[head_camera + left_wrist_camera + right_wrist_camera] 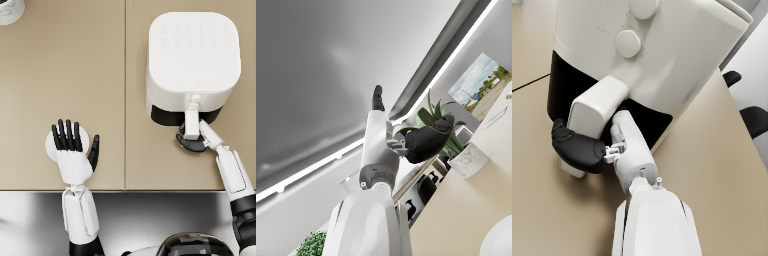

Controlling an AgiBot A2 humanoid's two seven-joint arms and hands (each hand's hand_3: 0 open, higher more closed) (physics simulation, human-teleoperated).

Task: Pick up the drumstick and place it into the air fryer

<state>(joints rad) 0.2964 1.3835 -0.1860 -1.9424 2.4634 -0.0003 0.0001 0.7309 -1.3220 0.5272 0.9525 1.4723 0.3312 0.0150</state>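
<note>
Tan counter (65, 75) fills most of the head view, split by a thin seam, with a steel strip along its near edge. On the right half stands the white fryer (192, 60), its dark drawer front facing the robot and its white handle (191, 122) sticking out toward it. That orientation suits the right hand (192, 142), which sits at the handle: in the right wrist view its dark fingers (574, 145) are wrapped round the handle's lower end, clamped on it, most likely so the drawer can be pulled open before any food goes in. On the left half lies a small white plate (52, 145), largely hidden by the left hand (74, 147), which hovers flat above it, fingers straight and slightly apart, holding nothing. The drumstick is not visible in any view; it may lie on the plate under that hand, but I cannot tell. A marbled pot (10, 10) peeks in at the far left corner.
</note>
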